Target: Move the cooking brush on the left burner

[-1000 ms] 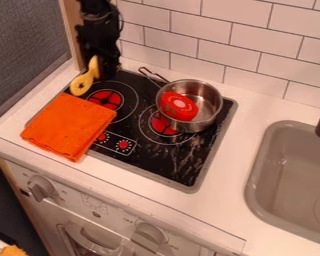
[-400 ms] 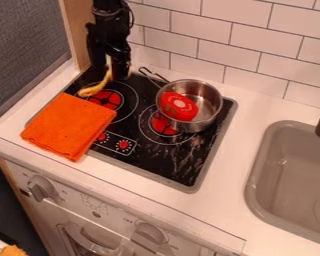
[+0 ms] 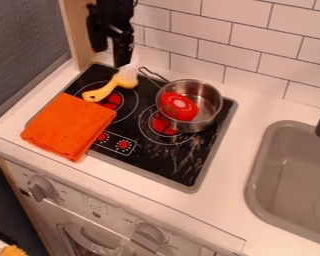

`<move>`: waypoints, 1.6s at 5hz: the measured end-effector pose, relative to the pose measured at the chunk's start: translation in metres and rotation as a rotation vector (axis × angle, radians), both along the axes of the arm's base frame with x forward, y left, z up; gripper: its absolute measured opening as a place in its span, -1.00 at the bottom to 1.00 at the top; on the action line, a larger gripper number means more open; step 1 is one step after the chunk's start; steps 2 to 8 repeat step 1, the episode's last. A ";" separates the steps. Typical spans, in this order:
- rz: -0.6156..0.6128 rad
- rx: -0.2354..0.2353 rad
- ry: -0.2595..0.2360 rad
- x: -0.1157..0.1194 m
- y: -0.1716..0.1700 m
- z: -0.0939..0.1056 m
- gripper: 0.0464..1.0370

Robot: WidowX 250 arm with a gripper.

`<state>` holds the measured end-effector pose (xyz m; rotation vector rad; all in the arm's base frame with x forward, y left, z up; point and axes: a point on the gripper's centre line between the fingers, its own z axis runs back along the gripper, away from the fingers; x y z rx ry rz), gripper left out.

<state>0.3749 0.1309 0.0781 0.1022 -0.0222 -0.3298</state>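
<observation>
The black gripper (image 3: 110, 55) hangs at the upper left, above the back edge of the stove, its two fingers apart and nothing between them. Just below it, the cooking brush (image 3: 105, 92) lies across the left burner (image 3: 112, 101). Its yellow handle points to the front left, near the orange cloth, and its pale bristle end is at the back right, near the pot's handle.
An orange folded cloth (image 3: 69, 126) covers the stove's front-left corner. On the right burner stands a metal pot (image 3: 213, 110) holding a red object (image 3: 179, 106). A grey sink (image 3: 289, 175) lies farther right, and a tiled wall (image 3: 249, 37) rises behind.
The gripper first came right with the brush, then let go of it and rose. The brush now lies farther right, turned on the left burner, with its bristle end in sight.
</observation>
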 end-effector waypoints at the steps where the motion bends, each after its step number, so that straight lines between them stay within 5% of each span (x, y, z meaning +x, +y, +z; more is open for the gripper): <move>1: -0.012 0.017 0.042 -0.011 -0.008 -0.004 0.93; 8: -0.012 0.017 0.042 -0.011 -0.008 -0.004 0.93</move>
